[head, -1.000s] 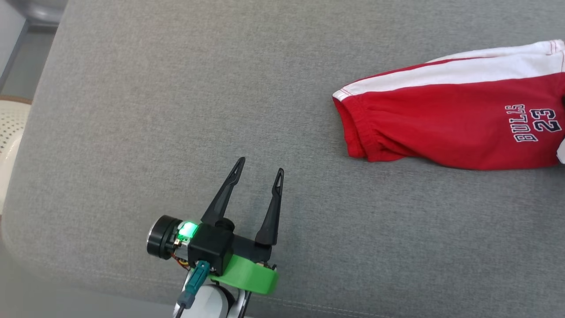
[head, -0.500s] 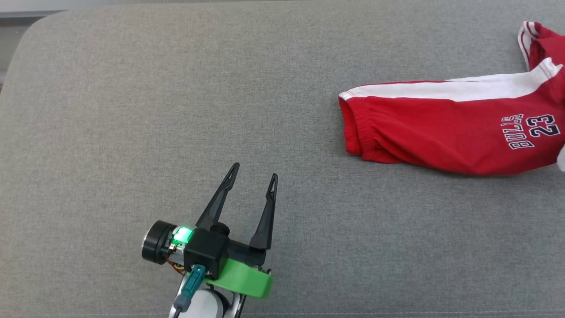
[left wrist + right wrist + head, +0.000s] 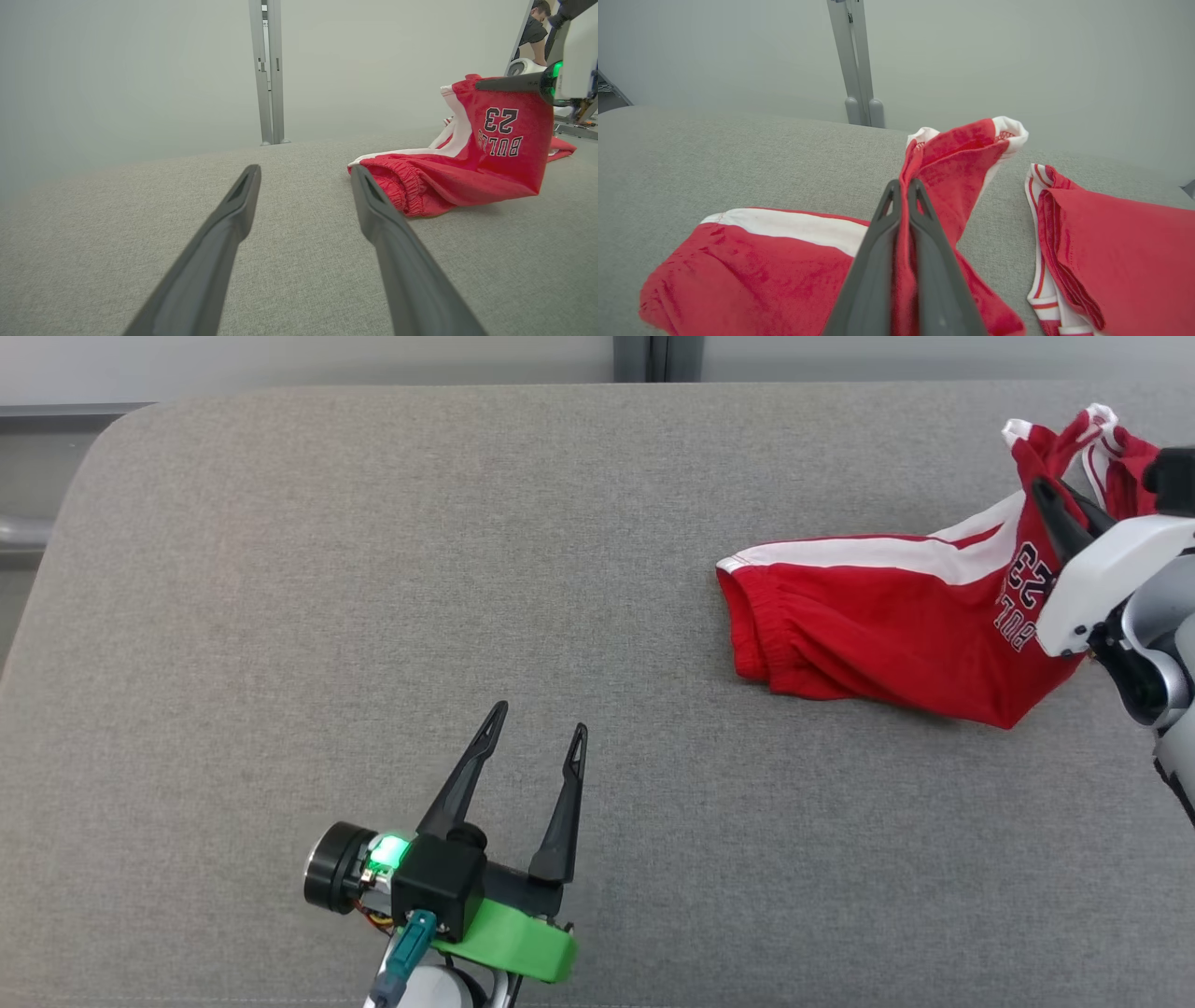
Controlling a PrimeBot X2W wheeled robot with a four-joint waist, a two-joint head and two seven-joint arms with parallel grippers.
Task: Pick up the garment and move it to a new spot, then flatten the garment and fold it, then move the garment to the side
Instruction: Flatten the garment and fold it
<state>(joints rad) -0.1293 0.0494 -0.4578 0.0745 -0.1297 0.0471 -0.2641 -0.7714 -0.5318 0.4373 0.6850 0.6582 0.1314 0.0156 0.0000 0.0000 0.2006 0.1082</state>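
Note:
The garment [image 3: 868,625], red shorts with a white side stripe and "BULLS 23" print, lies on the right of the grey padded surface [image 3: 280,569]. Its elastic waistband points left. My right gripper [image 3: 1044,493] is shut on the printed leg end and holds that end up off the surface, while the waist part rests flat. The right wrist view shows red cloth [image 3: 761,261] pinched between the closed fingers of this gripper [image 3: 905,186]. My left gripper [image 3: 541,719] stands open at the lower left, well apart from the garment [image 3: 448,177], fingers [image 3: 233,219] empty.
Another red and white fold of cloth [image 3: 1111,242] lies right of the held part; I cannot tell whether it belongs to the same garment. A grey wall with a metal post [image 3: 644,355] backs the surface. A person [image 3: 537,18] stands far off.
The head camera has tilted up. My right gripper has come into view and raised the printed leg end, so the "23" now hangs upside down. The left gripper stays open in place.

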